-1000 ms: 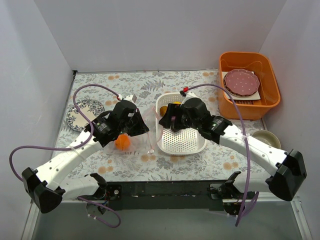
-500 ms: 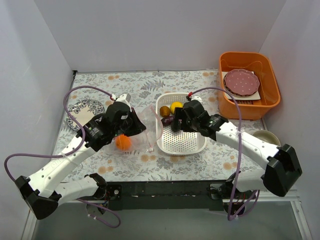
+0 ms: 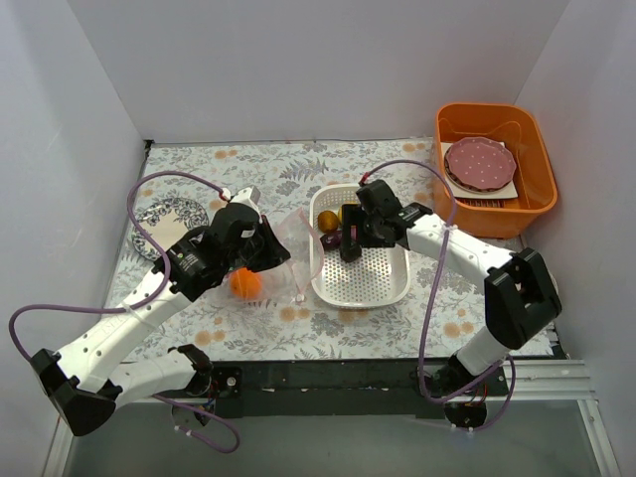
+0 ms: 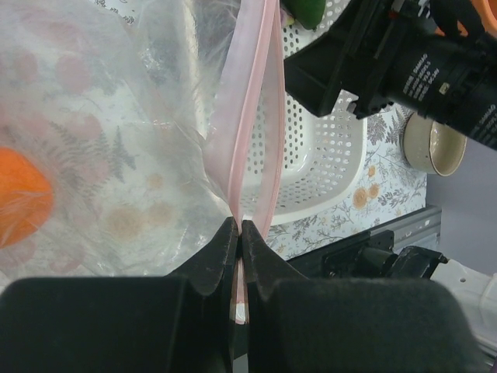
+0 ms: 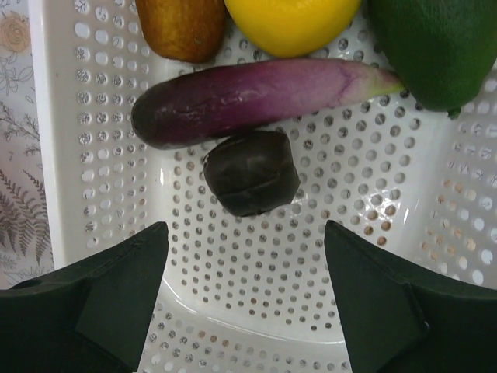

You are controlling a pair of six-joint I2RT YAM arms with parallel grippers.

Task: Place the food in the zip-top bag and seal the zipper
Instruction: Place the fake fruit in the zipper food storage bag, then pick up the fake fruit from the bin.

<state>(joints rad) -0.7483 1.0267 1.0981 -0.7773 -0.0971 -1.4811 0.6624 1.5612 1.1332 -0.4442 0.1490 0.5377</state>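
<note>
- Thin clear film — the zip-top bag, beside the basket, looks limp and slippery; the left gripper pinches its stiffer pink zipper.
- The right gripper gapes over the basket; the eggplant inside — probably light, smooth — suits a mid-body grasp.

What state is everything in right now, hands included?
Left hand, shut on the zipper end.
Right hand, open, empty, over the basket.
Bag, mouth unsealed, strips parted.
Orange, inside the bag.
Eggplant, lying in the basket.
Lemon, in the basket.
Avocado, in the basket.
</note>
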